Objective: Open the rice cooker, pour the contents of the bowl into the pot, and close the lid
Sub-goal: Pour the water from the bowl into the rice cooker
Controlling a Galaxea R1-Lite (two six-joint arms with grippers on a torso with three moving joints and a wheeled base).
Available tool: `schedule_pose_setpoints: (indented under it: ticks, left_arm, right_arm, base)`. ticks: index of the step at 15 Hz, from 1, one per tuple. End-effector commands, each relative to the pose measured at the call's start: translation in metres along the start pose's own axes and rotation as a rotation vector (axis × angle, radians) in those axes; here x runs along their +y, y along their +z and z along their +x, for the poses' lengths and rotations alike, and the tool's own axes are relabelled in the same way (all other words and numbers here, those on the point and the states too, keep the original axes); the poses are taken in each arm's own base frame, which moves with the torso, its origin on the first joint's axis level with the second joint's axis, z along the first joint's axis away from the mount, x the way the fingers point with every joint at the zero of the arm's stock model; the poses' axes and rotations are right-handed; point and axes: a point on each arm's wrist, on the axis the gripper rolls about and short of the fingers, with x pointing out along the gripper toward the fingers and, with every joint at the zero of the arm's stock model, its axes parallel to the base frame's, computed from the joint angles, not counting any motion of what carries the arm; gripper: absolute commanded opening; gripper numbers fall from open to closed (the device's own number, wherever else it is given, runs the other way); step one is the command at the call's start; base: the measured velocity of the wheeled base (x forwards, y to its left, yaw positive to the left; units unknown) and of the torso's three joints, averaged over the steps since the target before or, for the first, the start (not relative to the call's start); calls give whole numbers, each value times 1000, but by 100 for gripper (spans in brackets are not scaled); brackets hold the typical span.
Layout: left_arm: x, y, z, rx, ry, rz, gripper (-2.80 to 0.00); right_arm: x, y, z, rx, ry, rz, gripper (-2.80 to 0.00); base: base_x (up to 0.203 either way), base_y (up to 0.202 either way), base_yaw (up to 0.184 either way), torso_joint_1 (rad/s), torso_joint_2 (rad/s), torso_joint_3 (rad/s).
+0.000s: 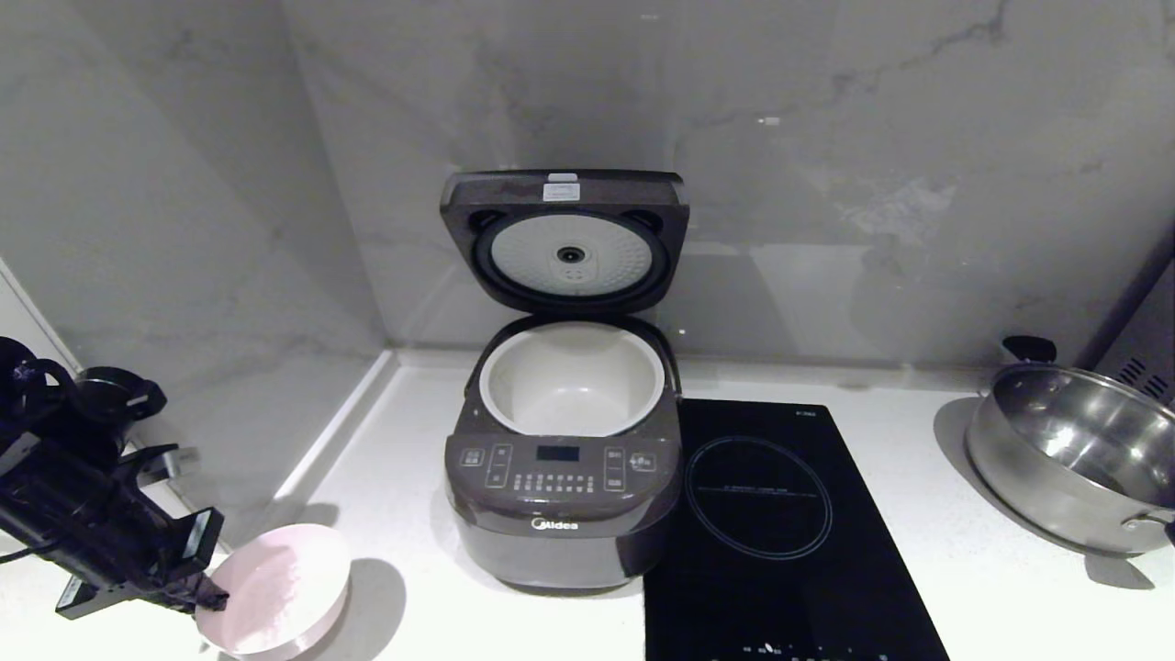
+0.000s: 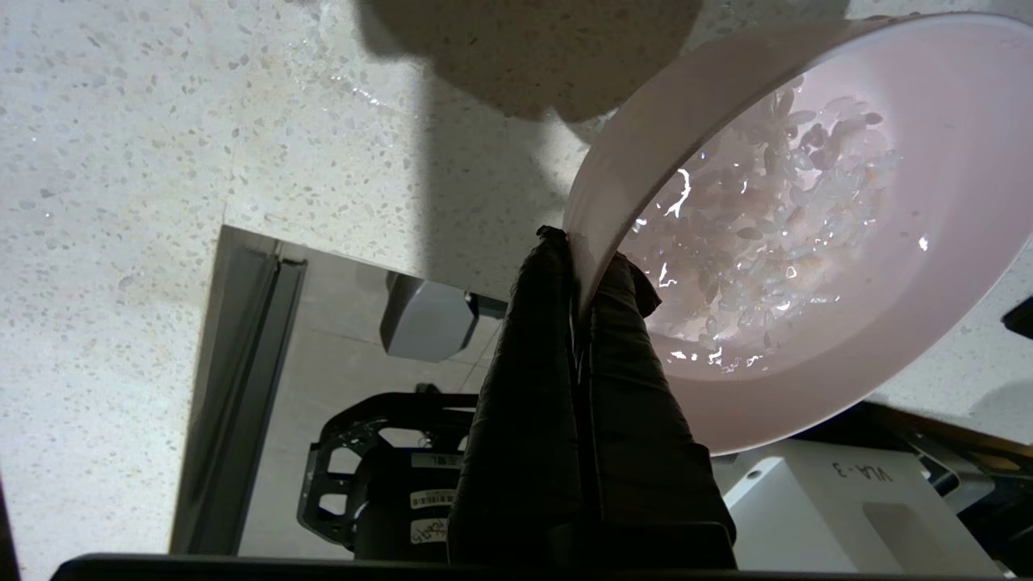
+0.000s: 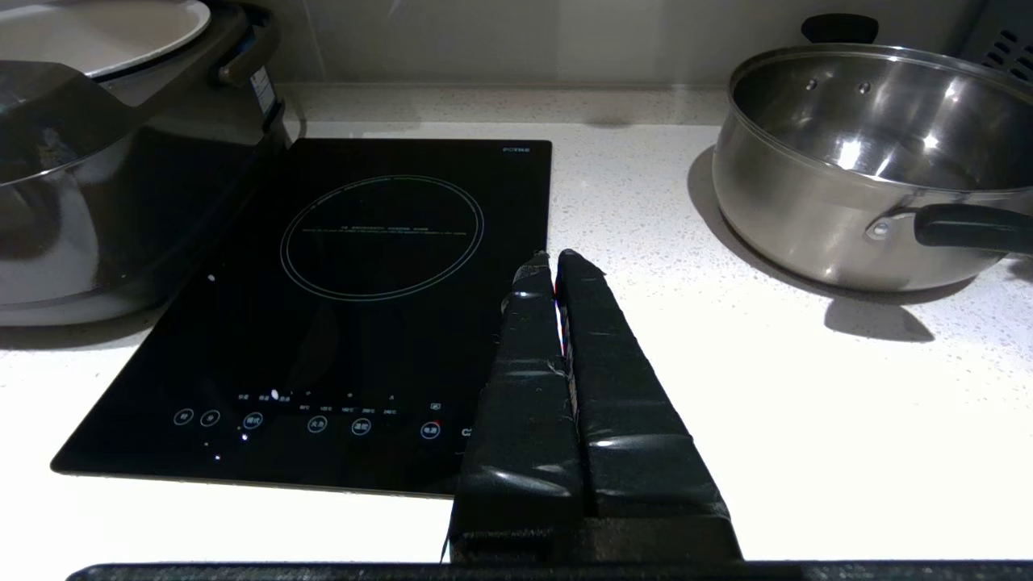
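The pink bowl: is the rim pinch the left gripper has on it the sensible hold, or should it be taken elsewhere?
The rim is the sensible part. The bowl is round, thin-walled and handleless, so the left gripper pinches its wall edge-on from the robot's left, one finger inside and one outside. That side faces away from the open rice cooker, leaving the far lip free for pouring the rice grains.

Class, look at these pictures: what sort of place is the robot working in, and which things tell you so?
Most likely a kitchen counter. An open rice cooker stands beside a flat black hob, a steel pan sits to the right, and the speckled white worktop meets a marble-look wall.
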Motion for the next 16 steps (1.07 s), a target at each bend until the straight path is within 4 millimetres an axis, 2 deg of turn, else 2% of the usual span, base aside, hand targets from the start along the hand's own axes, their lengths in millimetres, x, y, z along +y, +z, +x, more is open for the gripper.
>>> schedule_pose_setpoints:
  ticks: [1,16]
  left_arm:
    - [-4,-1,-7,-16,-3,12,-280]
    - [-53,14,-49,2,-27,111,-280]
  right_arm:
    - [0,0,0,0,0,0,-280]
    - [0,0,0,0,0,0,-280]
  base:
    - [0,0,0,0,0,0]
    - [0,0,0,0,0,0]
